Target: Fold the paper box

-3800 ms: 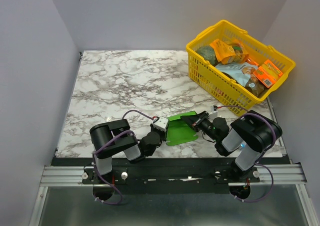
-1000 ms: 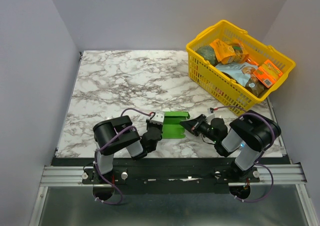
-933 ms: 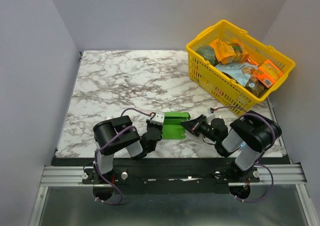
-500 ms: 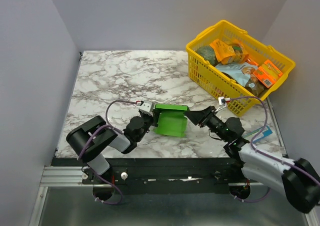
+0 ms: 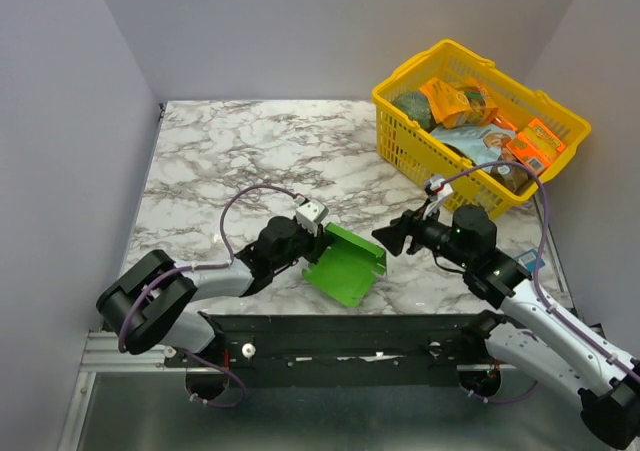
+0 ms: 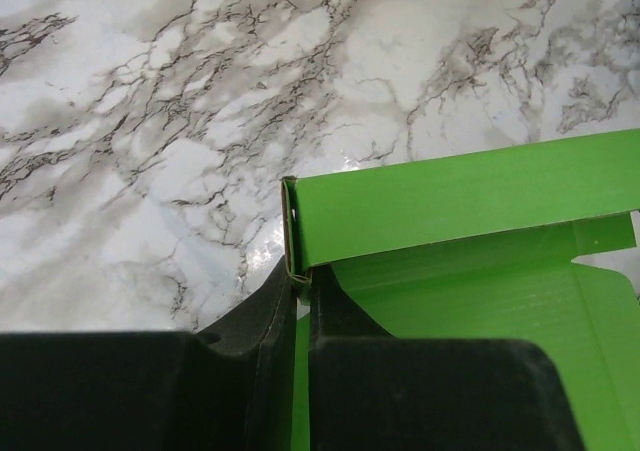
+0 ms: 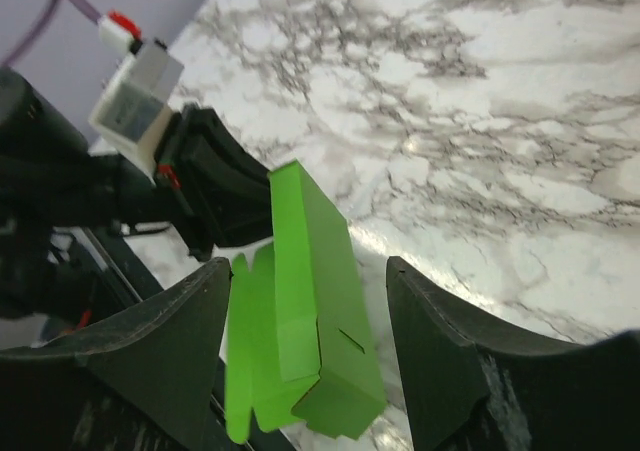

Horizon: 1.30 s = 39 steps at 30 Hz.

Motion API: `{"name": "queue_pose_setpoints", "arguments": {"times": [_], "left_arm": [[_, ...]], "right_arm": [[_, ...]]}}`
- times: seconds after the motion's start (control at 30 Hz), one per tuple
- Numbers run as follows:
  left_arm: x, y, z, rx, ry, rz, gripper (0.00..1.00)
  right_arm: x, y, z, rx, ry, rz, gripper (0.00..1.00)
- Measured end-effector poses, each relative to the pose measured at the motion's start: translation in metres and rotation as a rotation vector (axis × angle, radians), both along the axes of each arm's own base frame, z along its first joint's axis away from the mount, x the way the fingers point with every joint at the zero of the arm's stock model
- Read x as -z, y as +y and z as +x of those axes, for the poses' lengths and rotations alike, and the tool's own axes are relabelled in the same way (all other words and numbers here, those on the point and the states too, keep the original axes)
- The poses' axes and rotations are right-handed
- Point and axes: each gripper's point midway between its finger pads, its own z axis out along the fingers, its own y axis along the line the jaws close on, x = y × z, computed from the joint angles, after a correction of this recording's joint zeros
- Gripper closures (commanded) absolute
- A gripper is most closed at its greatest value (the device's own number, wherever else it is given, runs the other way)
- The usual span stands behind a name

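The left arm [image 5: 190, 281] reaches across the marble table [image 5: 230, 161], well to the left of the yellow basket [image 5: 420, 161] and nearer the camera than it. Its left gripper [image 5: 310, 243] is clamped on the paper box [image 5: 345, 263]. The wrist view shows both fingertips [image 6: 285, 291] pinched tight on the corner of one doubled green wall, with the card [image 6: 470, 201] running off to the right over the marble.

The bright green box is partly formed, with one long wall raised along the side facing the basket and its open inside turned upward. It tilts near the front edge of the table, down and left of the basket and well apart from it.

Between box and basket sits the right gripper [image 5: 388, 238], its jaws spread wide and holding nothing. It is just beside the box's right-hand corner, with a gap showing. In its own wrist view the green card [image 7: 310, 271] lies beyond and between the two parted fingers [image 7: 150, 341].

The basket stands at the table's far right corner, filled with packaged goods.
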Motion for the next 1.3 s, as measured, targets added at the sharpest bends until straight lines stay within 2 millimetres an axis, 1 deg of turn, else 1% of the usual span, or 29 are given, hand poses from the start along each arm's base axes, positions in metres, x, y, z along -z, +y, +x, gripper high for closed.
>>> {"name": "queue_pose_setpoints", "arguments": {"times": [0.17, 0.23, 0.3, 0.37, 0.6, 0.73, 0.87, 0.97, 1.17, 1.27, 1.3], "left_arm": [[-0.001, -0.001, -0.006, 0.044, 0.04, 0.058, 1.0], [0.001, 0.001, -0.009, 0.055, 0.054, 0.082, 1.0], [0.006, 0.004, -0.014, 0.066, 0.072, 0.112, 1.0], [0.011, 0.007, -0.017, 0.074, 0.087, 0.135, 1.0], [0.022, 0.013, -0.024, 0.088, 0.12, 0.182, 1.0], [0.024, 0.013, -0.026, 0.096, 0.123, 0.195, 1.0], [0.026, 0.014, -0.028, 0.101, 0.129, 0.207, 1.0], [0.027, 0.013, -0.029, 0.109, 0.127, 0.21, 1.0], [0.027, 0.013, -0.03, 0.118, 0.124, 0.211, 1.0], [0.027, 0.013, -0.03, 0.119, 0.124, 0.211, 1.0], [0.027, 0.013, -0.03, 0.12, 0.124, 0.211, 1.0]], "right_arm": [[0.034, 0.006, -0.006, -0.095, 0.075, -0.141, 0.27], [0.047, 0.011, -0.012, -0.141, 0.11, -0.177, 0.27], [0.056, 0.017, -0.018, -0.184, 0.131, -0.207, 0.27], [0.06, 0.021, -0.023, -0.221, 0.139, -0.225, 0.27], [0.061, 0.045, -0.037, -0.331, 0.135, -0.256, 0.27], [0.075, 0.051, -0.039, -0.345, 0.159, -0.301, 0.28], [0.084, 0.049, -0.034, -0.323, 0.164, -0.338, 0.34], [0.089, 0.051, -0.032, -0.326, 0.17, -0.355, 0.35], [0.1, 0.061, -0.041, -0.368, 0.183, -0.395, 0.4], [0.102, 0.062, -0.042, -0.366, 0.182, -0.407, 0.46], [0.103, 0.062, -0.041, -0.36, 0.18, -0.41, 0.53]]}}
